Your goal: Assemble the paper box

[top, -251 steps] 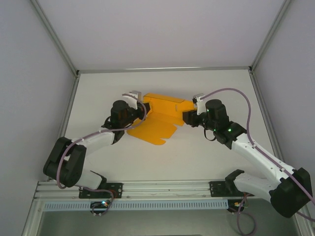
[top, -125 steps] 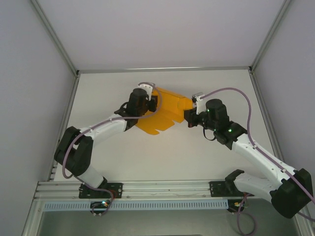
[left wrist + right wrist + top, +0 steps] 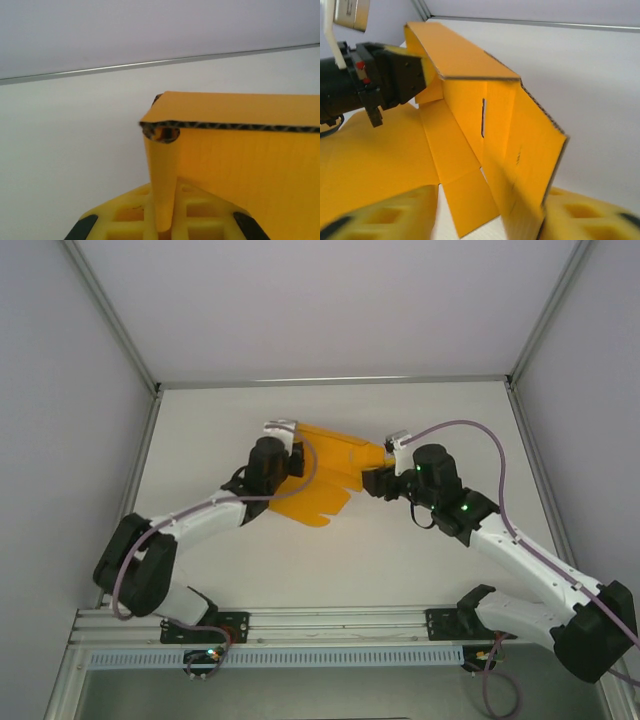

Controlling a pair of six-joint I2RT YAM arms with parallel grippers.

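Paper box, orange corrugated card, part-folded, lies mid-worktop nearer the far edge, with one wall raised and a scalloped flap flat toward the near edge. Left gripper is clenched on the raised wall's left end; right gripper is released, jaws spread either side of the slotted right-end panel. Bare worktop lies open along the near edge and toward both side edges.
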